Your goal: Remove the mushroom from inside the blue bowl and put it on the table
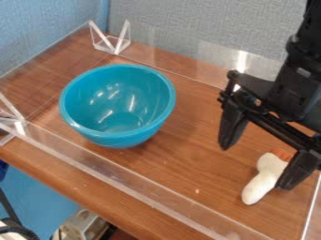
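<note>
The blue bowl (116, 103) stands on the left half of the table (189, 141), and its glossy inside holds nothing. The mushroom (264, 179) lies on its side on the wood at the right, with its cream-white stem showing. Its cap end is tucked behind a gripper finger. My gripper (264, 148) hangs pointing down just above the mushroom, open, with one black finger (230, 129) to the mushroom's left and the other at its far right. Nothing is between the fingers.
Low clear acrylic walls (126, 161) run along the table's front, left and back edges. A clear triangular bracket (111, 39) stands at the back left corner. A blue-grey wall rises behind. Bare wood lies between the bowl and the gripper.
</note>
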Robot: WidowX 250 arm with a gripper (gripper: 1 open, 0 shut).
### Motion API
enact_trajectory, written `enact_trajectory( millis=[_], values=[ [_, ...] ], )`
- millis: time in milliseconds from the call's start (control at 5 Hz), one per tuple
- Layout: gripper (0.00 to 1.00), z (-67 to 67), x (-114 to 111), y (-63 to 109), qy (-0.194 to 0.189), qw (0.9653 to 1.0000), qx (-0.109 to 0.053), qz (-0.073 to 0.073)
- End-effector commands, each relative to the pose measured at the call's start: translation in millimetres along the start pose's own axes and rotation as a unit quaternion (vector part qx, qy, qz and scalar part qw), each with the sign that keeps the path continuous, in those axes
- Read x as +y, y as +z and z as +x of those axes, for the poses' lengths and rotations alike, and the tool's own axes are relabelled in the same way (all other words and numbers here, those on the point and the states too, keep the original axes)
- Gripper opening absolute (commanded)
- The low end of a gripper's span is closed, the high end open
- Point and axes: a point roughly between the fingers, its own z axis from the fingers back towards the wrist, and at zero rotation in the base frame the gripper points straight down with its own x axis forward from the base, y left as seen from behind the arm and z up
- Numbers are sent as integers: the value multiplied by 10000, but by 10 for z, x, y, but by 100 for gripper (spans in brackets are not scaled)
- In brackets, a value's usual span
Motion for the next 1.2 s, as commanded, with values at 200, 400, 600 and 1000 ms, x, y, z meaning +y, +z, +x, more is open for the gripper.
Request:
enact_trajectory(
  millis=[200,400,600,1000],
  values=[
    [100,-7,507,266,220,9991,-350,14],
    [100,-23,834,255,359,9987,-353,65],
    [100,-36,1161,266,791,9962,-347,137],
    [100,64,1550,-93,1194,9919,-352,259]
  ],
)
